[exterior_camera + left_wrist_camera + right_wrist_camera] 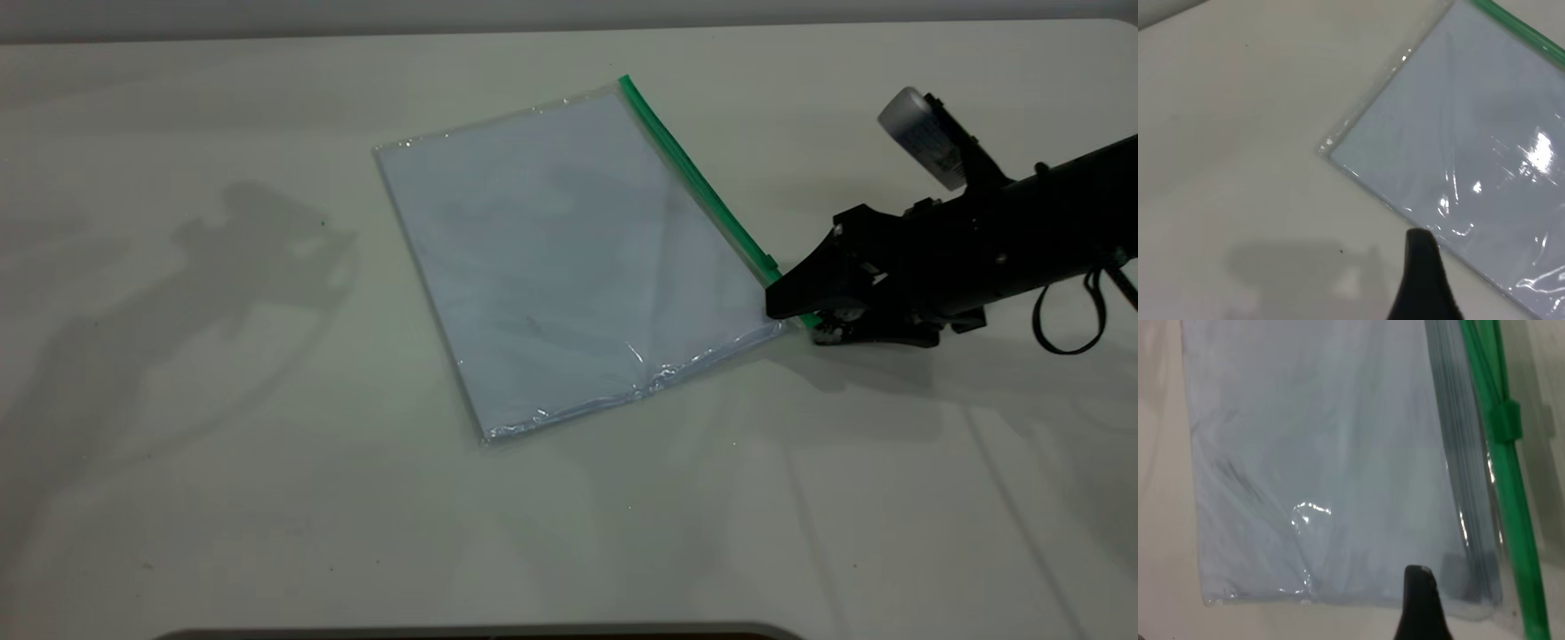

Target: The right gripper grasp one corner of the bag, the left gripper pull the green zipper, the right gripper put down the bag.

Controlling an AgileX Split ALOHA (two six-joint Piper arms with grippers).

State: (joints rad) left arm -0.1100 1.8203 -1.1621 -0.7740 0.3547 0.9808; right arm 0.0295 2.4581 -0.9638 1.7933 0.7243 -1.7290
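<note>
The bag [569,258] lies flat on the white table, a clear pouch with white paper inside. The green zipper [702,191] runs along its right edge, and its small slider tab [772,265] sits near the near end. The right gripper [791,320], black with a grey-white cylinder on top, is low at the bag's near right corner, its tip over the end of the green strip. In the right wrist view the bag [1318,467], zipper [1511,500] and tab [1505,420] fill the picture. The left gripper [1421,253] hovers beside the bag's far-left corner [1328,150].
The white table [222,498] stretches around the bag on all sides. The left arm's shadow [258,258] falls on the table left of the bag. A dark edge [480,633] shows at the table's near side.
</note>
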